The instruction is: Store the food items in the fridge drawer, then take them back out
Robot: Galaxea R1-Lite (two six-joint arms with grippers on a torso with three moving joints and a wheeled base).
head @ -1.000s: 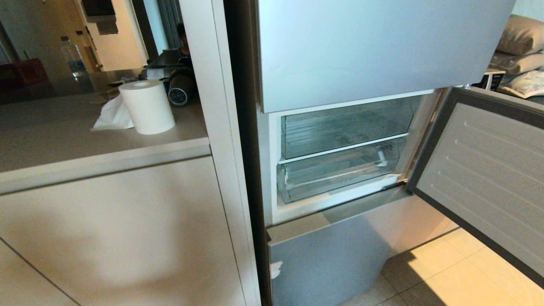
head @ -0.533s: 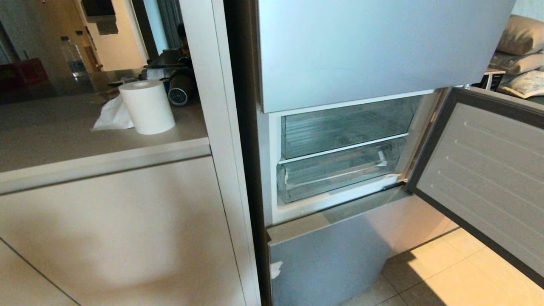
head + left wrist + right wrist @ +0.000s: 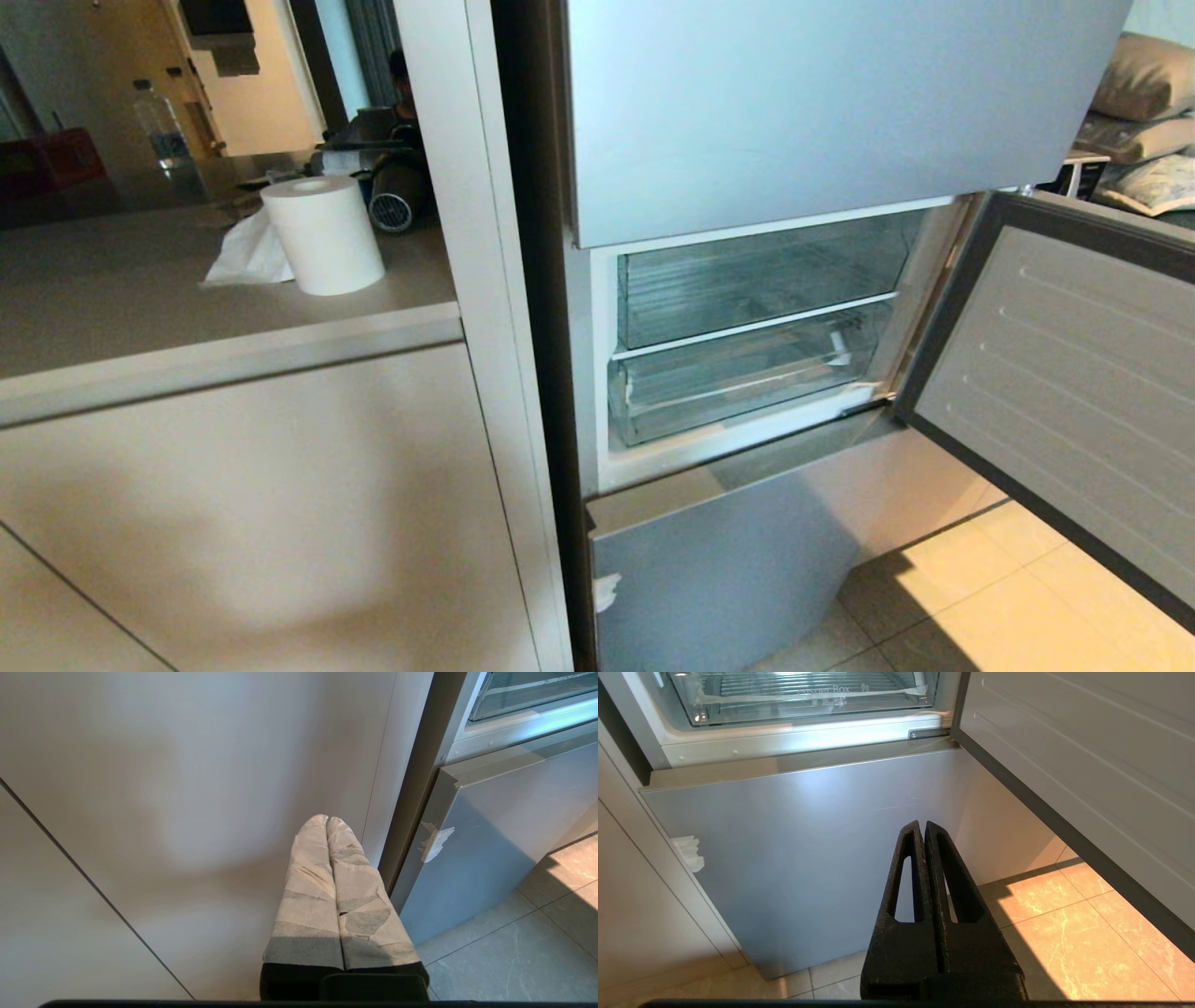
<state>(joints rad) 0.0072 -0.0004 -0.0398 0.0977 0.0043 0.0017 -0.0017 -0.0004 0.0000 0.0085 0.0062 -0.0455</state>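
Fridge [image 3: 840, 103]: pale blue-grey, tall, with the middle door [image 3: 1074, 373] swung open to the right side of the fridge; the top and bottom panels are closed.
Fridge drawer [image 3: 738, 383]: the lower clear bin inside the open middle compartment, pushed in, under a white shelf strip; nothing can be seen inside it. In the right wrist view its front lip [image 3: 803, 704] shows faint printed letters.
Upper clear bin [image 3: 756, 280]: directly above the fridge drawer, also pushed in.
Food items: no red-orange piece can be seen in any view, neither in the fridge nor outside it.
Left gripper [image 3: 327, 820]: wrapped in pale tape, both fingers pressed together and holding nothing; it is low, in front of the white cabinet [image 3: 187, 788] beside the left edge of the fridge.
Right gripper [image 3: 923, 825]: black, fingers pressed together, holding nothing; it is low, in front of the bottom panel [image 3: 808, 858] of the fridge, under the open door.
Tape bit [image 3: 606, 592]: white, on the left edge of the bottom panel.
Paper roll [image 3: 322, 233]: white, standing on the counter [image 3: 140, 317] to the left of the fridge.
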